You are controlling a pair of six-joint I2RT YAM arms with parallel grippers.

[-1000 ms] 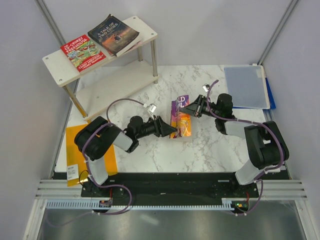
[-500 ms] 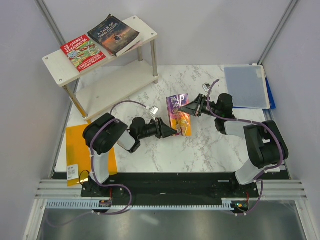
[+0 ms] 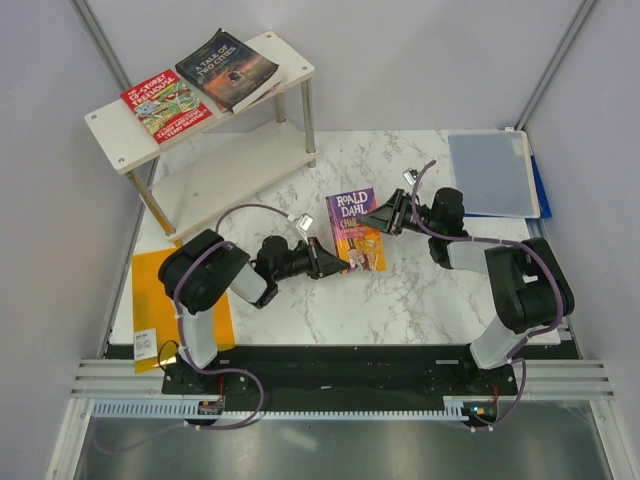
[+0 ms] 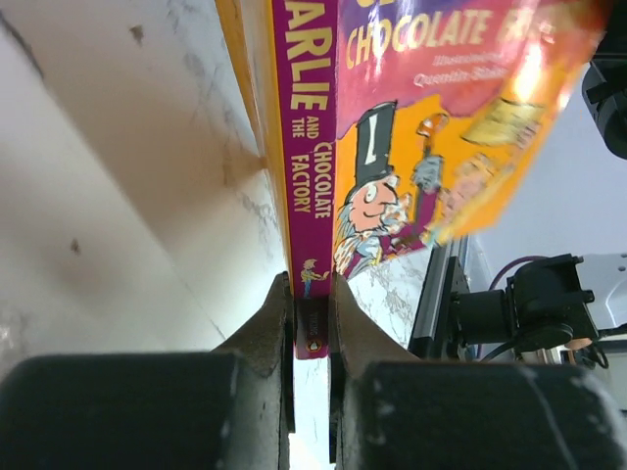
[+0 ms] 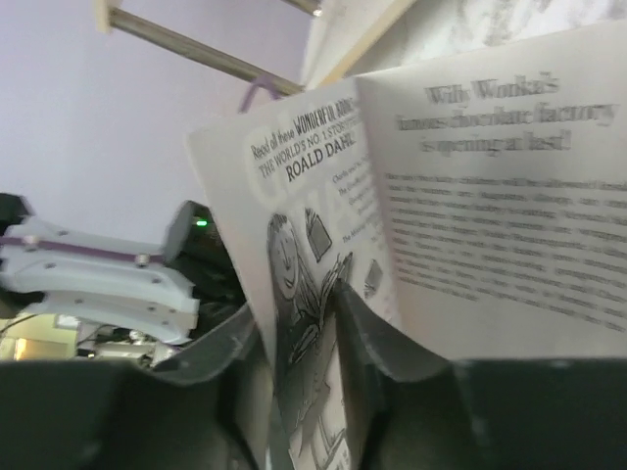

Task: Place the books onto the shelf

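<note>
From above, the Roald Dahl book (image 3: pixel 352 225) sits between the claws, one corner in the left claw (image 3: pixel 344 265), its far edge at the right claw (image 3: pixel 378 220). The shelf (image 3: pixel 225 172) is well behind the left claw.

Left wrist view: the left claw is clenched on the bottom of the purple spine (image 4: pixel 306 147).

Right wrist view: a page (image 5: pixel 294 294) stands between the right claw's fingers (image 5: pixel 402 343). They are opening, not squeezing. That claw should let go fully first, so no page rips.
</note>
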